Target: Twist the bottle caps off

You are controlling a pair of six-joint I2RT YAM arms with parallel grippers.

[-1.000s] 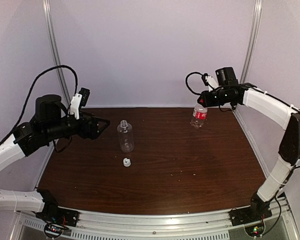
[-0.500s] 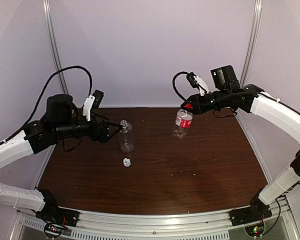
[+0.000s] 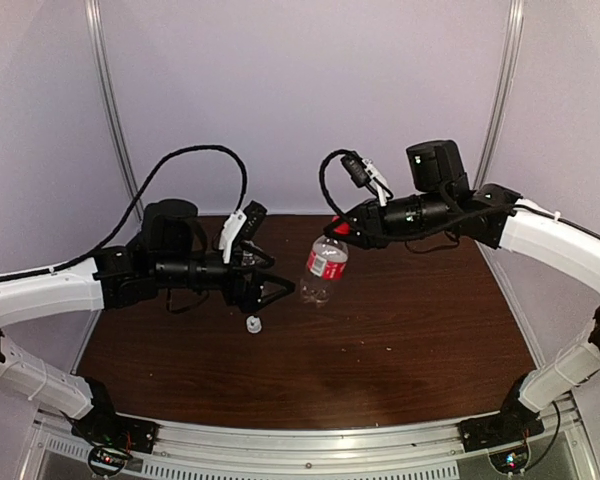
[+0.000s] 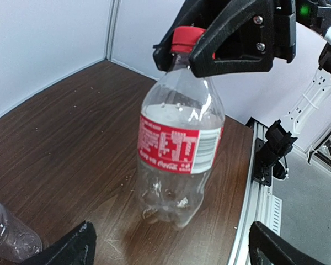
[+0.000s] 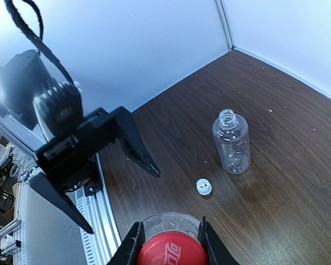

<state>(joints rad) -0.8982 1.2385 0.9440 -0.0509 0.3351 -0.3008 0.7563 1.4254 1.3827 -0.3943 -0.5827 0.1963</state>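
My right gripper point(image 3: 342, 230) is shut on the red cap point(image 5: 171, 255) of the red-labelled bottle point(image 3: 325, 265) and holds it upright near the table's middle. Its base is lifted clear of the wood. My left gripper point(image 3: 278, 278) is open and empty, level with the bottle's lower half, jaws spread wide to either side and not touching it point(image 4: 179, 160). The plain bottle point(image 5: 231, 142) stands uncapped behind, and its white cap point(image 3: 252, 323) lies loose on the table beside it. In the top view the left gripper hides the plain bottle.
The brown table point(image 3: 410, 340) is walled at the back and sides. A metal rail point(image 3: 310, 440) runs along the near edge. The left arm's black cable point(image 3: 190, 155) loops above it.
My right arm has carried the red-labelled bottle left from the back right corner to the table's middle. My left arm has swung right past the plain bottle, open, to meet it.
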